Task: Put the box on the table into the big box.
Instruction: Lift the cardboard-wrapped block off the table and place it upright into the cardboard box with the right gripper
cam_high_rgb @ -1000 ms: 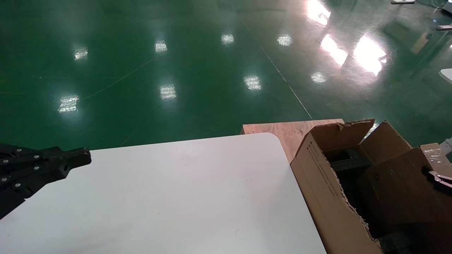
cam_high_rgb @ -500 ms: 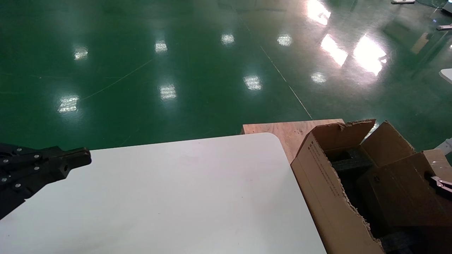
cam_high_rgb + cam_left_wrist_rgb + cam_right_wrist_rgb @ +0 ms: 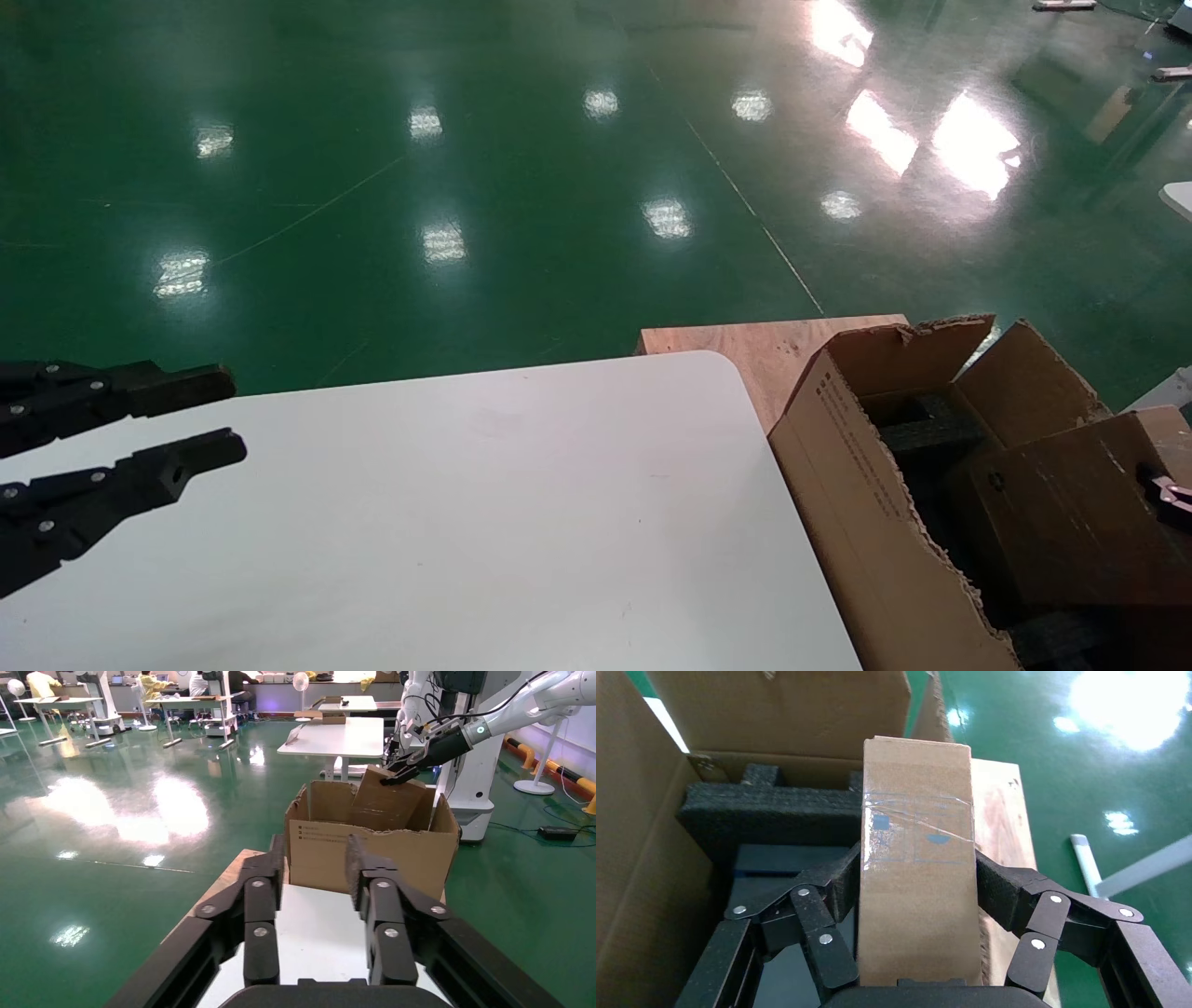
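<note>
The small taped brown box is clamped between the fingers of my right gripper, which is shut on it. It hangs tilted inside the big box, over the black foam blocks. In the head view the box fills the carton's right part, and the right gripper shows only at the frame edge. My left gripper hovers open over the white table at its left side, holding nothing. In the left wrist view, that gripper faces the big box across the table.
A plywood board lies under the big box beyond the table's rounded corner. Glossy green floor surrounds everything. The carton's top edges are ragged. Other white tables and another robot's base stand farther off.
My left gripper's fingers have spread from together to open. The right gripper has sunk slightly with the box, deeper into the big box.
</note>
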Robot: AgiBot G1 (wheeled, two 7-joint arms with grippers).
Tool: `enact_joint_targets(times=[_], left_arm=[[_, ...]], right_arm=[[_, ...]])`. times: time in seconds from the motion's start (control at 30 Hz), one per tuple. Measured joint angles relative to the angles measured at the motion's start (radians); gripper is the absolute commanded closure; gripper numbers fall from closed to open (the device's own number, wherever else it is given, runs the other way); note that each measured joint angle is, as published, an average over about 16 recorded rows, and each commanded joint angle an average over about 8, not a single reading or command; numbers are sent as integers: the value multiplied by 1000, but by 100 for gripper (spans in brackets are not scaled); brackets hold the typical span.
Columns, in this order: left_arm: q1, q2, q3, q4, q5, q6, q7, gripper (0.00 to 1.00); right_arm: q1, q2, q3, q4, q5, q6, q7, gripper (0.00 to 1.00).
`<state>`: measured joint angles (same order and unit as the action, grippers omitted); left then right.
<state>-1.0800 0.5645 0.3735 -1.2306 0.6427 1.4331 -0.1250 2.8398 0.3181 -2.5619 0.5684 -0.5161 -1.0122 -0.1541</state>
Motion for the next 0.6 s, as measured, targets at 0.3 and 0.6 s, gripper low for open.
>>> enact_joint_targets(times=[0.3,0.6], left_arm=[[0,0,0,0,0,0,0,0],[0,0,0,0,0,0,0,0]], right_arm=[[-6,-10,-8,-30,9,-5,-14,0],[-7,-12,-7,-31,9,-4,-15,0]])
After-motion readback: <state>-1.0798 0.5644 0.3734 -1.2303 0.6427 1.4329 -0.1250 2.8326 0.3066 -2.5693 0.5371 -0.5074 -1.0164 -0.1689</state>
